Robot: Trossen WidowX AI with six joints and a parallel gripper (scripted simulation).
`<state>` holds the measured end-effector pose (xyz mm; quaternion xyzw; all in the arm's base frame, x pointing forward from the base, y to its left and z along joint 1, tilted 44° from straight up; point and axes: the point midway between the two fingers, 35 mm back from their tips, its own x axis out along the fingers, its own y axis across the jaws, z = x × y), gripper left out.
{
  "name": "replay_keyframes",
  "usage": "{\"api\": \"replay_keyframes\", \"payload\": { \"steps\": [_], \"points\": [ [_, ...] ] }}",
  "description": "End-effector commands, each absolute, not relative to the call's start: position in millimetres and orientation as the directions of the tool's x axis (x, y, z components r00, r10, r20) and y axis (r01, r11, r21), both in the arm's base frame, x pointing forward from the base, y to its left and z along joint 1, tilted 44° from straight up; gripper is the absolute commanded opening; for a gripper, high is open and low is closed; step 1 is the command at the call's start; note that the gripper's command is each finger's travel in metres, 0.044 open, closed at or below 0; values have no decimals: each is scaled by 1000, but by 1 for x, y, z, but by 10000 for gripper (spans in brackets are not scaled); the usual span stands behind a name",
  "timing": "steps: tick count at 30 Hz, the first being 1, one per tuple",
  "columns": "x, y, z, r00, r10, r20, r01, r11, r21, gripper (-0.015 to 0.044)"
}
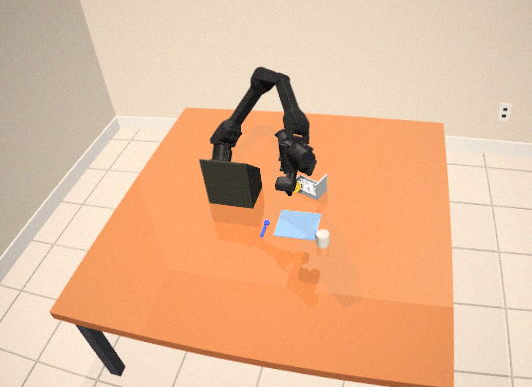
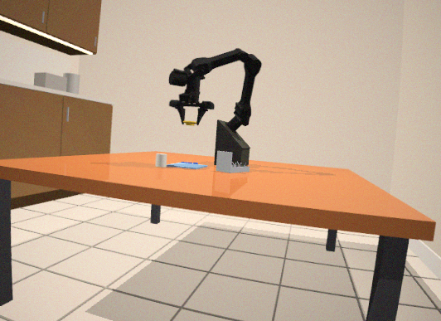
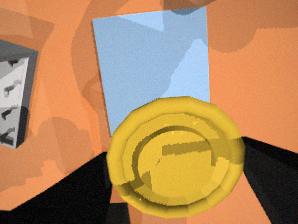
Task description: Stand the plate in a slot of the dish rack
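Note:
The yellow plate (image 1: 298, 187) (image 2: 190, 123) (image 3: 175, 165) is held roughly flat, high above the table. My gripper (image 2: 190, 122) (image 3: 174, 152) is shut on it, one finger at each side of its rim. In the top view the hand hides most of the plate and the fingertips. The grey dish rack (image 1: 321, 188) (image 2: 225, 162) (image 3: 29, 100) stands on the table, with a taller panel at one end and small rails inside. It is cut off at the left edge of the wrist view.
A light blue mat (image 1: 297, 225) (image 2: 188, 166) (image 3: 145, 60) lies on the table. A white cup (image 1: 322, 239) (image 2: 161, 160) stands at the mat's corner. A blue spoon-like utensil (image 1: 264, 228) lies beside the mat. The arm's dark base block (image 1: 230, 184) (image 2: 232, 144) stands near the rack.

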<state>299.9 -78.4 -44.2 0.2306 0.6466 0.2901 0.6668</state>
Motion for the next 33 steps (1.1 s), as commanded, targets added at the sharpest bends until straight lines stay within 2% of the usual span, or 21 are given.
{"api": "replay_keyframes", "payload": {
  "steps": [1,16,33],
  "points": [
    [300,-78,-38,-15,684,-730,-74,727,683,0],
    [298,-29,19,-13,669,-743,426,676,601,0],
    [275,28,73,-11,667,-745,854,393,340,0]
  ]
}}
